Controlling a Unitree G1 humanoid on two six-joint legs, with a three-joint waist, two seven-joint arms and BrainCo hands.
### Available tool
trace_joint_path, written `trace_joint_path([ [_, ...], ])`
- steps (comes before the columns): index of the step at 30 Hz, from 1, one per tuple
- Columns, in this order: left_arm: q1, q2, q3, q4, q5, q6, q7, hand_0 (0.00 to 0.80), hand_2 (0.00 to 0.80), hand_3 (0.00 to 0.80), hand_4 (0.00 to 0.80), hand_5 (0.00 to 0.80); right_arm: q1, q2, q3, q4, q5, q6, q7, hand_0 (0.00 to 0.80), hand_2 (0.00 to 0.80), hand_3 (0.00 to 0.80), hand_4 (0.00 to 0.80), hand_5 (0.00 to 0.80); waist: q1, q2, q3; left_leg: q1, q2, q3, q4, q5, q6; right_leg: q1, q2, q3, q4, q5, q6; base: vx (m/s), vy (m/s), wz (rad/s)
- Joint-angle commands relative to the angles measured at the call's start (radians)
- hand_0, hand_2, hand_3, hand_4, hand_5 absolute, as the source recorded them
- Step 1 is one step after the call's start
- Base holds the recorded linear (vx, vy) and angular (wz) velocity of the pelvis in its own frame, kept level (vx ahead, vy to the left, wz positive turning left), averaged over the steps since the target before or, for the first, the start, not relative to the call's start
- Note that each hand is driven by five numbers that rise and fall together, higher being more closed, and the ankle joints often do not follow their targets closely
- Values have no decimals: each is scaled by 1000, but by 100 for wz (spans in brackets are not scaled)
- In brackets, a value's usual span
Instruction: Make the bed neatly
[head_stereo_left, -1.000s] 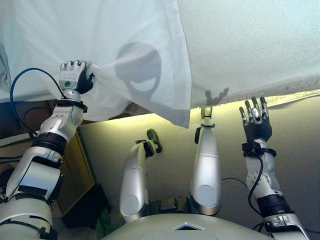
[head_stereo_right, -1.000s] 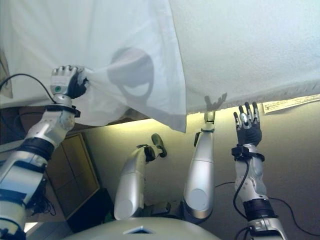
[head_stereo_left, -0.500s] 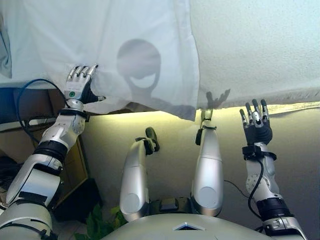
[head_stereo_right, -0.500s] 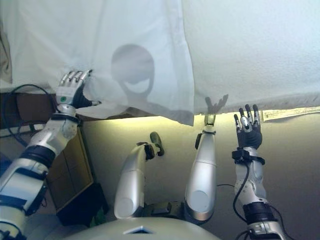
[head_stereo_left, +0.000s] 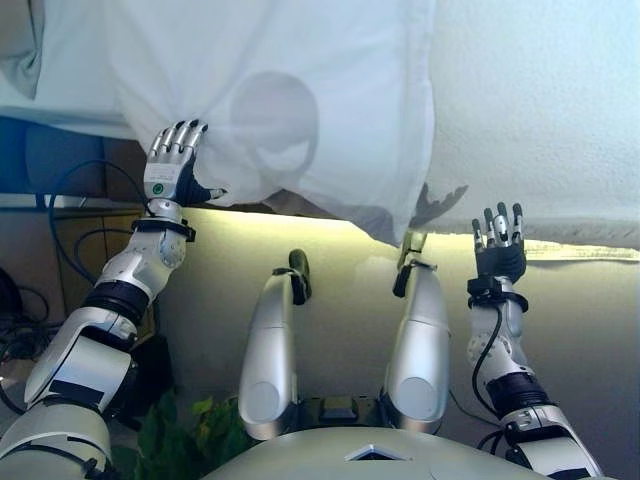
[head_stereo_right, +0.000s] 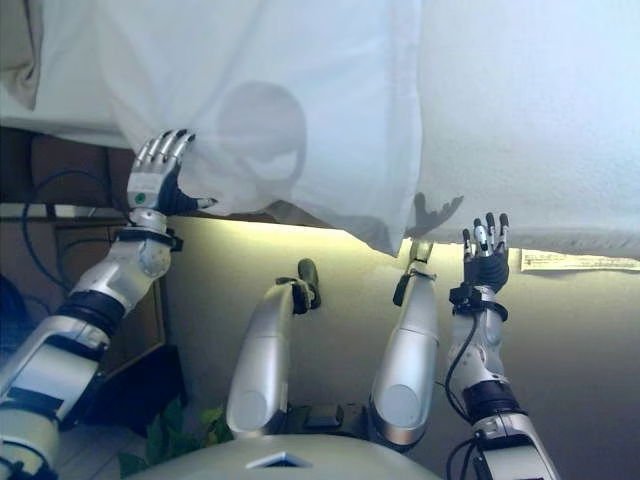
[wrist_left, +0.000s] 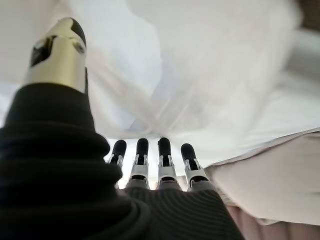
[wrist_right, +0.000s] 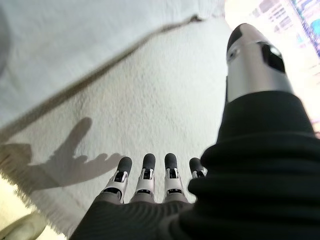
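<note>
Left eye view, our bed (head_stereo_left: 560, 90) fills the upper right, white sheet (head_stereo_left: 300, 90) draped over its upper-left edge, our left hand (head_stereo_left: 172, 172) at the sheet's hem, fingers straight, our right hand (head_stereo_left: 498, 248) lower right, fingers spread, empty.

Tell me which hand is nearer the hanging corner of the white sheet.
Right. The left hand is open at the white sheet, fingers against its lower edge. The right hand is open off to the side, below the textured blanket, clear of the sheet.
</note>
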Motion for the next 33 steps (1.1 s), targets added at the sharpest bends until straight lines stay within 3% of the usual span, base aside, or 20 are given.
trace_joint_path([
  [1,41,44,48,22,-81,5,45,0,0,0,0,0,6,12,-12,-30,21,-73,27,0,0,0,0,0,51,-42,0,58,-38,-2,-178,115,6,109,-41,29,-19,3,24,79,-61,7],
  [6,98,12,117,11,-198,-65,27,0,0,0,0,0,5,38,-13,5,21,-90,45,0,0,0,0,0,79,-50,-1,133,-36,-20,-239,135,4,191,-44,-4,-74,12,33,74,-62,14],
  [13,202,-49,169,-73,-308,-175,-16,0,0,0,0,0,27,61,-19,25,-7,-88,24,0,0,0,0,0,109,-62,-64,237,-27,-52,-352,170,-8,304,-25,-53,-194,28,39,87,-68,10],
  [19,317,-105,210,-166,-481,-244,-220,0,0,0,0,0,77,74,-36,40,-80,-28,-7,0,0,0,0,0,114,-76,-158,366,4,-40,-478,206,-25,436,13,-88,-305,36,37,130,-43,-2],
  [21,377,-108,274,-196,-548,-268,-300,0,0,0,0,0,121,66,-60,48,-98,17,35,0,0,0,0,0,109,-84,-188,413,27,-13,-541,228,-35,469,39,-84,-343,40,38,108,10,-11],
  [26,525,-134,370,-336,-715,-253,-392,0,0,0,0,0,255,58,-108,32,-173,118,113,0,0,0,0,0,88,-125,-258,512,69,39,-696,292,-56,553,97,-99,-443,36,43,80,-42,-20],
  [33,605,-186,429,-415,-856,-203,-529,0,0,0,0,0,305,77,-119,66,-159,129,110,0,0,0,0,0,116,-143,-365,571,87,38,-806,351,-81,637,129,-158,-503,21,38,95,-59,3],
])
